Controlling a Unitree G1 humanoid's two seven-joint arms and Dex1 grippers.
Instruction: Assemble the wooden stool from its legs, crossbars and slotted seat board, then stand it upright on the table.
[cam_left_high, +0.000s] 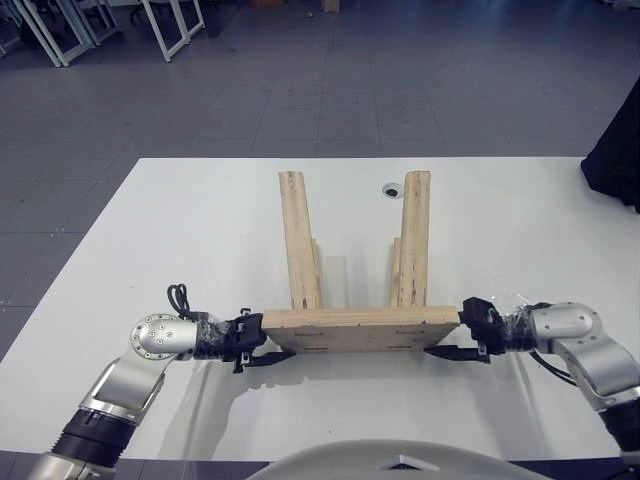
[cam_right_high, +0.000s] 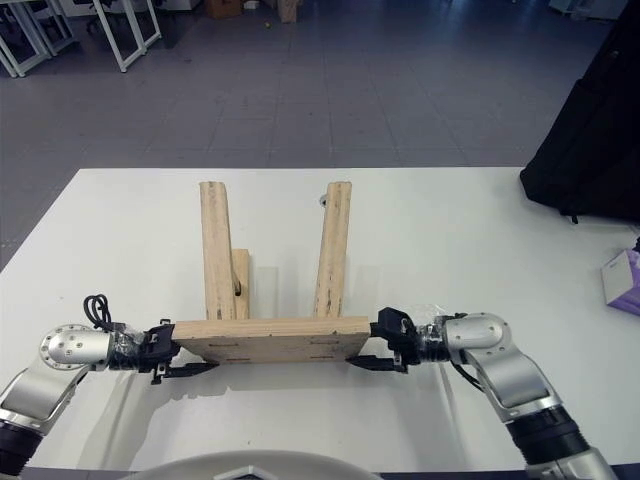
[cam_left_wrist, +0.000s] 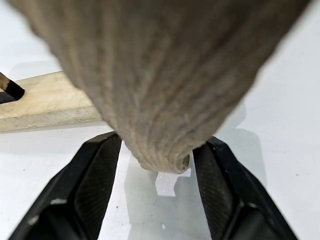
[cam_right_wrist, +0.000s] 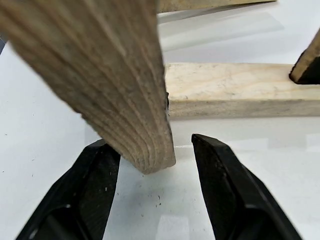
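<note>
Grey tiled floor (cam_left_high: 400, 80) is stretching out behind a white desk (cam_left_high: 520, 230), w/ metal frames (cam_left_high: 170, 25) standing far back.

Left eye view: the stool (cam_left_high: 410, 295) is lying on its side mid-desk. Its seat board (cam_left_high: 360, 330) is standing on edge nearest the robot, and two legs (cam_left_high: 298, 240) are running away from it flat along the desk. Short pieces (cam_left_high: 318, 268) are tucked inside the legs, prob. crossbars. The left end effector (cam_left_high: 268, 356) is sitting at the board's left end and the right end effector (cam_left_high: 452, 351) at its right end, both low on the desk. A small round hole (cam_left_high: 391, 188) is showing in the desk betw. the leg tips.

Right eye view: a black bag (cam_right_high: 590, 140) and a purple box (cam_right_high: 625, 280) are sitting well off to the right, prob. not in the way.

Left wrist view: the board's end is sitting inside the end effector. Can't tell if it's clamping or just straddling.

Right wrist view: the fingers (cam_right_wrist: 220, 190) are spread open around the board's end. One is touching the wood, the other is standing off w/ a gap, so nothing is gripped.

Handling, as a guess: the solid wood is looking stiff, fairly light and smooth. The slotted joints may be working loose if twisted, so take hold at both board ends and tip evenly. The legs will be sweeping up over the far desk.
</note>
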